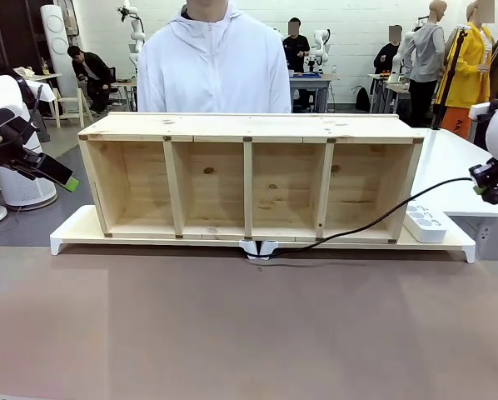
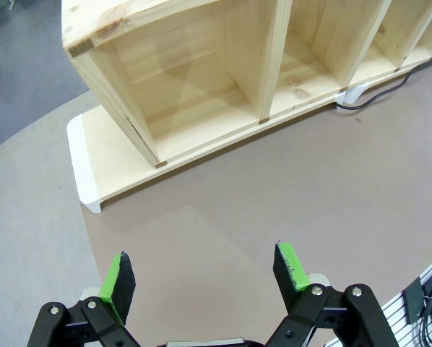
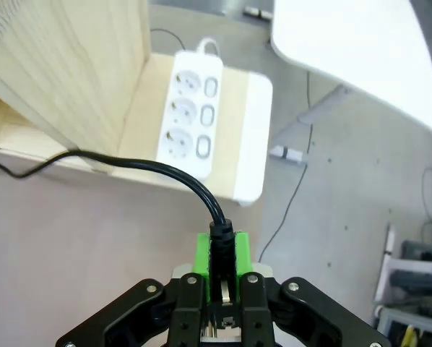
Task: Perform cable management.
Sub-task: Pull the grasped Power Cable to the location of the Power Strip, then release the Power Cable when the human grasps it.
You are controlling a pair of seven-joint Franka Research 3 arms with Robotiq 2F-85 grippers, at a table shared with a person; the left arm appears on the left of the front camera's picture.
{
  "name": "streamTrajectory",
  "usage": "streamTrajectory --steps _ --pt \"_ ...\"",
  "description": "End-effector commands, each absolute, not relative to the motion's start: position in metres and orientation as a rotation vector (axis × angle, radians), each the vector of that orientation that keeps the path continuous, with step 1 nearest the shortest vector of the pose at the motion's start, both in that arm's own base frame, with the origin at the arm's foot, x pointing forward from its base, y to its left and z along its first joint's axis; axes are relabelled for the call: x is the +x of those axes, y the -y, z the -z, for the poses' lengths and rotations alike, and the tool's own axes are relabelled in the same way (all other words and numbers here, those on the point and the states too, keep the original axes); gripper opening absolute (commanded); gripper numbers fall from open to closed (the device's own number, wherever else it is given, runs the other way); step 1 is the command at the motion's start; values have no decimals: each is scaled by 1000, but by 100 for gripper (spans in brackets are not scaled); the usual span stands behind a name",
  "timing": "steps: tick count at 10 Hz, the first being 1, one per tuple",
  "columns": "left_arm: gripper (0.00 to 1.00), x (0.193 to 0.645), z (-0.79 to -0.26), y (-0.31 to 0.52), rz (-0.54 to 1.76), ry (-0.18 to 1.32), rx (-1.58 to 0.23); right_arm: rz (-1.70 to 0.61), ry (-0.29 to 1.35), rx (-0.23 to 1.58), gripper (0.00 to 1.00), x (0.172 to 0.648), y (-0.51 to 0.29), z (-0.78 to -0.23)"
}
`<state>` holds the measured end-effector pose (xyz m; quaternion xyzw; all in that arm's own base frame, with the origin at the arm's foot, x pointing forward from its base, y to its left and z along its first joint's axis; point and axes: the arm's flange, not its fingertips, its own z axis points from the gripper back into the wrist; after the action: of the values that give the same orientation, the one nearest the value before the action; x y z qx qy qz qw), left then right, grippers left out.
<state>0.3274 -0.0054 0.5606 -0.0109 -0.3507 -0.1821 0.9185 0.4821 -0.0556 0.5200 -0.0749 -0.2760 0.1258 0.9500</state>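
A thin black cable point(image 1: 374, 218) runs from a white clip point(image 1: 258, 248) at the front edge of the wooden base up and right to my right gripper point(image 1: 492, 187). In the right wrist view the gripper point(image 3: 221, 262) is shut on the cable's black plug point(image 3: 221, 242), and the cable point(image 3: 144, 170) curves away past the white power strip point(image 3: 194, 123). The power strip point(image 1: 425, 223) lies on the base beside the shelf's right end. My left gripper point(image 1: 59, 177) hangs open at the far left, off the shelf; its fingers point(image 2: 292, 266) stand wide apart above bare table.
A long wooden shelf point(image 1: 249, 179) with several open compartments stands on a white-edged base point(image 1: 70, 235). A person in a white jacket point(image 1: 214, 67) stands behind it. A white table point(image 1: 457, 158) is at the right. The brown table surface point(image 1: 249, 325) stretches in front.
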Motion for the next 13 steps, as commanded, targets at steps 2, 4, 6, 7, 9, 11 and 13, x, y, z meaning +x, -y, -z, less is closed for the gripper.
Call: streamTrajectory --steps 2,4,6,7,9,11,13 --pt "100 327 -561 6 363 721 -33 -319 661 -117 16 524 59 -525" --pt "100 327 -561 6 363 721 -33 -323 690 -70 16 538 52 -528" --pt "100 327 -561 6 363 721 -33 -314 728 -17 16 546 47 -531" --pt "100 327 -561 6 363 721 -33 -312 742 -2 16 548 45 -531" --pt "100 327 -561 6 363 721 -33 -308 745 -1 16 550 44 -527" --pt "100 327 -561 6 363 721 -33 -294 699 -24 16 540 33 -529" --pt "100 327 -561 6 363 721 -33 -294 699 -24 16 540 33 -529"
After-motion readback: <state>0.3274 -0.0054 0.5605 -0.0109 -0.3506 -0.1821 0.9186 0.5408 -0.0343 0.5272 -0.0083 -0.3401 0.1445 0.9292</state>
